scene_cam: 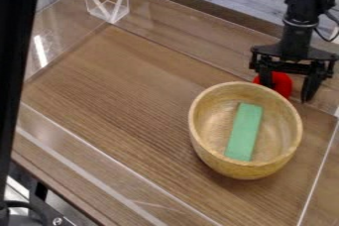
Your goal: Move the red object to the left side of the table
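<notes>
Table point(113, 111): brown wood, visible grain, smooth, slight sheen. Bowl point(208, 131): pale wood look, smooth, soft sheen. Block point(244, 132): green, matt, smooth. Corner piece point(106, 8): clear, plastic-looking, glossy edges.

Black robot arm point(307, 12); dark hand point(288, 64) with angular, blocky parts; thin black cable looping alongside.

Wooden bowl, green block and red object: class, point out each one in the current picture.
Wooden bowl point(207, 142): camera view, on its inner left wall.
Green block point(244, 132): camera view, middle of its top face.
Red object point(282, 86): camera view, its uncovered side.
</notes>
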Robot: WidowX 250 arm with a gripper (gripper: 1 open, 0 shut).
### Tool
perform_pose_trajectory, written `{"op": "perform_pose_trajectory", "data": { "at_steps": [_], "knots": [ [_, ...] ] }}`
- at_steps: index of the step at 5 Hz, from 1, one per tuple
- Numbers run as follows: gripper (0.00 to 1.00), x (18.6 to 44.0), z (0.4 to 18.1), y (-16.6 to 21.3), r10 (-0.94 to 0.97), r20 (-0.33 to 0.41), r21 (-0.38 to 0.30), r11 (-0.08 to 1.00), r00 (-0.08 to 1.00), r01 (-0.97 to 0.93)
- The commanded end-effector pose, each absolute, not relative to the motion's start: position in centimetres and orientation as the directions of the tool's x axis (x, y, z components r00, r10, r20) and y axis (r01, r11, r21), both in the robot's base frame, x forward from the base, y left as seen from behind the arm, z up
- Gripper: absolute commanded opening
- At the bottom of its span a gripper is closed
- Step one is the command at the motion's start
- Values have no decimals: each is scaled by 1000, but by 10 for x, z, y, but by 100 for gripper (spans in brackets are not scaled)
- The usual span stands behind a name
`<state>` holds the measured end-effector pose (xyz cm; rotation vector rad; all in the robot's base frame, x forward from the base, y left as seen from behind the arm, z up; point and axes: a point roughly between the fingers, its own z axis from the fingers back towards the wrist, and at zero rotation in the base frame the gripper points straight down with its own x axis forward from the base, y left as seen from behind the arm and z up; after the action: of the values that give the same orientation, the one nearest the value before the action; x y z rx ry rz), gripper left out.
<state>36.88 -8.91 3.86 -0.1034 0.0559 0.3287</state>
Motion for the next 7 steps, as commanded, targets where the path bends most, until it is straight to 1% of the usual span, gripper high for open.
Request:
{"op": "perform_pose_trajectory", "data": {
  "at_steps": [1, 2, 3, 5, 7],
  "knots": [
    [100, 372, 40, -95, 231, -32, -112, 966, 972, -233],
    [100, 370, 24, -95, 288, -24, -110, 951, 957, -289],
    [0, 368, 16, -96, 337, -19, -109, 935, 941, -337],
    [0, 370, 14, -89, 401, 1, -122, 909, 916, -397],
    [0, 370, 32, -99, 319, 25, -140, 939, 947, -313]
  ]
}}
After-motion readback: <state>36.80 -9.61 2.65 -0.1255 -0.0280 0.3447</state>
